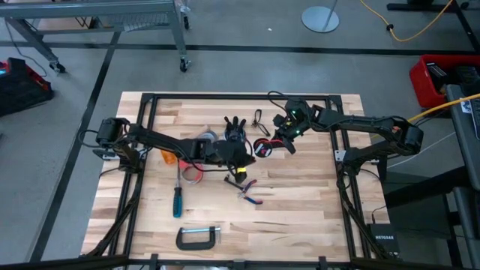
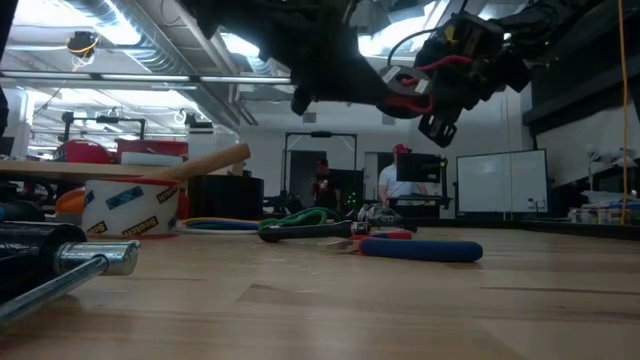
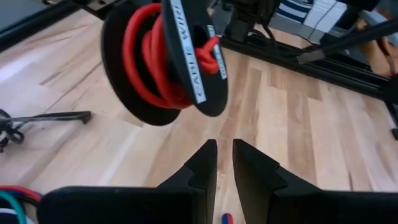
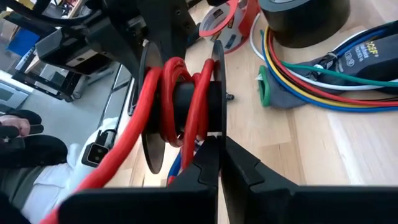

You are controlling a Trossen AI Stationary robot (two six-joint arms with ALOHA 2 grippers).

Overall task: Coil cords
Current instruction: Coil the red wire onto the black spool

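Note:
A black spool wound with red cord (image 1: 261,148) hangs above the table's middle; it fills the left wrist view (image 3: 163,59) and the right wrist view (image 4: 183,102). My right gripper (image 1: 276,142) is shut on the spool. My left gripper (image 1: 249,156) is just on the spool's left side, its fingers (image 3: 225,149) a narrow gap apart and empty, pointing at the spool without touching it. A thin black cord (image 1: 257,118) lies in a small loop on the table beyond the spool, and also shows in the left wrist view (image 3: 46,117). My right gripper pinches the rim of one black flange (image 4: 217,127) of the spool between its two fingers. It comes from the table's right side. The spool is lifted clear of the table, its axis about level, and a red strand (image 4: 115,155) trails off it.
Around the middle lie a bundle of coloured wires (image 4: 311,74), a black tape roll (image 4: 305,18), a red tape ring (image 1: 193,174) and blue-and-red-handled pliers (image 1: 247,191). A blue-handled screwdriver (image 1: 178,201) and a black C-clamp (image 1: 199,237) lie nearer the front. A labelled tape roll (image 2: 130,207) stands at the left.

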